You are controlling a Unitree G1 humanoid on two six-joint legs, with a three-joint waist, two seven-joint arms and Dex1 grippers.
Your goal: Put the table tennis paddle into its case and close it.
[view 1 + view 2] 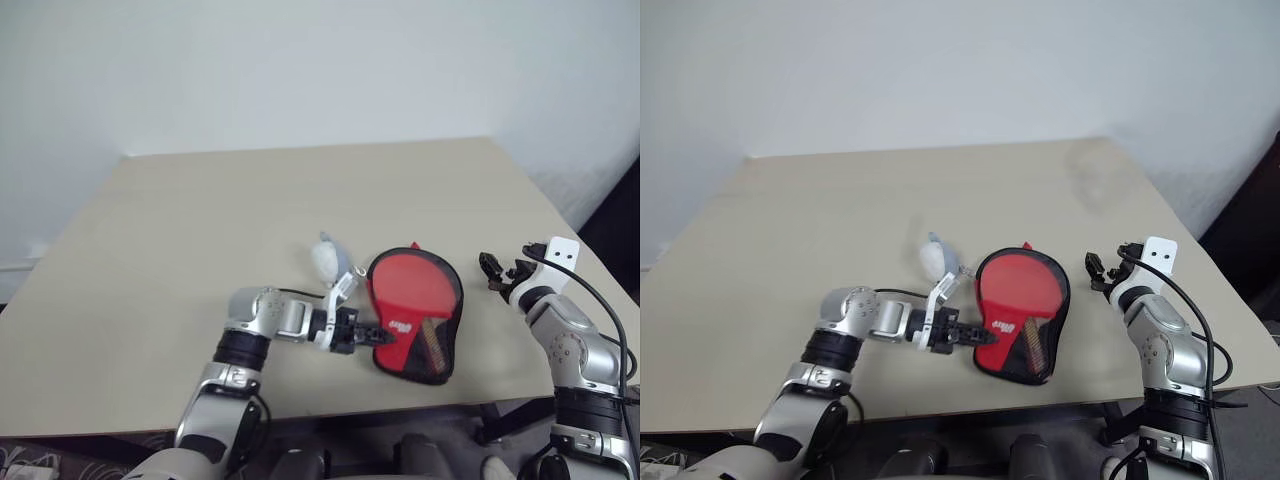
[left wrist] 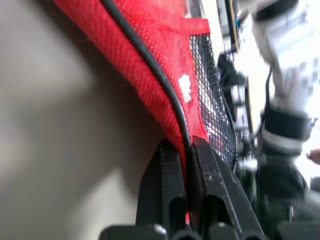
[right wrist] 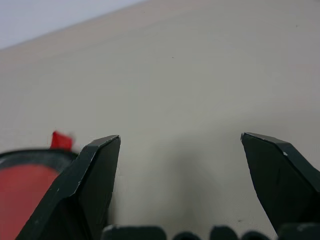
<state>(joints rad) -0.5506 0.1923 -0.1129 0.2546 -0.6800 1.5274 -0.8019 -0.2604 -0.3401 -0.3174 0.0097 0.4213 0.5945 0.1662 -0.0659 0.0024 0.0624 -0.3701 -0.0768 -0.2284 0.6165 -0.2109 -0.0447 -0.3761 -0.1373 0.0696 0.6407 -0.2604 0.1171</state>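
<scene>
Near the worktop's front edge, the left pincer (image 1: 378,336) grips the edge of the case (image 1: 415,310), whose long axis runs front-to-back, while the farther right pincer (image 1: 503,270) stands agape.

A small whitish-grey soft lump (image 1: 326,257) lies on the beige table (image 1: 180,230), before a white wall (image 1: 300,60).
</scene>
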